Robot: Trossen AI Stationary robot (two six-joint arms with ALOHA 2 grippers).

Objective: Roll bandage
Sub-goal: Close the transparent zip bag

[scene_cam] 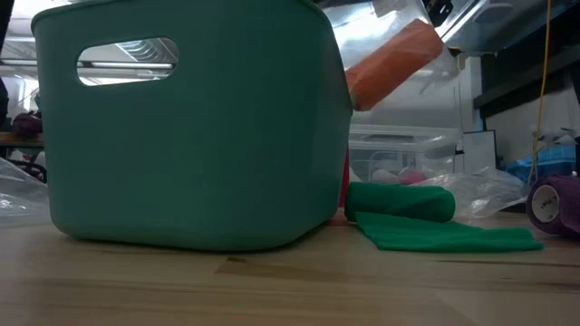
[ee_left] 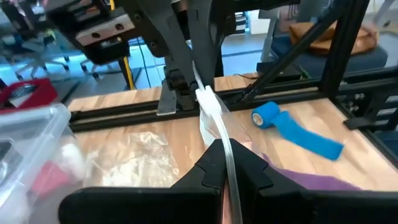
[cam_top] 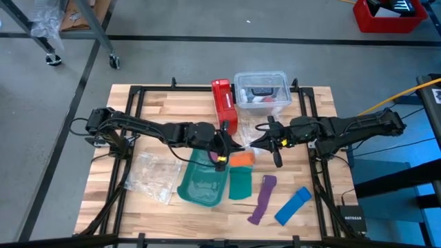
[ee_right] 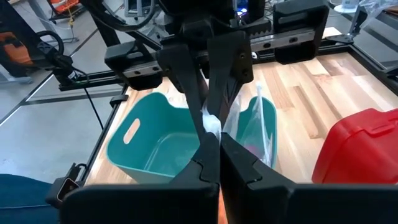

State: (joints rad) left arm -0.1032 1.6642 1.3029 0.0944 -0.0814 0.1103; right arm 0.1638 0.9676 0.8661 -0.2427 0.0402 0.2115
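Note:
The orange bandage (cam_top: pixel 241 159) hangs in the air between my two grippers, inside a clear plastic wrapper. In the low view the bandage (scene_cam: pixel 393 60) shows tilted, above and beside the teal basket (scene_cam: pixel 190 127). My left gripper (cam_top: pixel 222 150) and my right gripper (cam_top: pixel 262 142) face each other over the middle of the table. Both are shut on the wrapper. My left gripper (ee_left: pixel 227 163) and my right gripper (ee_right: pixel 217 149) each see the other's fingers close ahead. My left gripper pinches an edge of the clear wrapper (ee_left: pixel 216 121) between its two shut fingers, coming level from the table's left. The film runs on to the other gripper and is clear of the table. My right gripper pinches the bunched wrapper (ee_right: pixel 211 121) between its two shut fingers, coming level from the table's right, straight opposite the left gripper's fingers (ee_right: pixel 186 68). A slack flap of film (ee_right: pixel 258 124) hangs beside the hold, clear of the table.
The teal basket (cam_top: pixel 203 182) stands below the grippers toward the near edge. A green bandage (cam_top: pixel 241 183), a purple strip (cam_top: pixel 262 200) and a blue strip (cam_top: pixel 293 205) lie near right. A red box (cam_top: pixel 224 103) and a clear container (cam_top: pixel 262 89) stand at the far edge. A crumpled plastic bag (cam_top: pixel 148 176) lies left.

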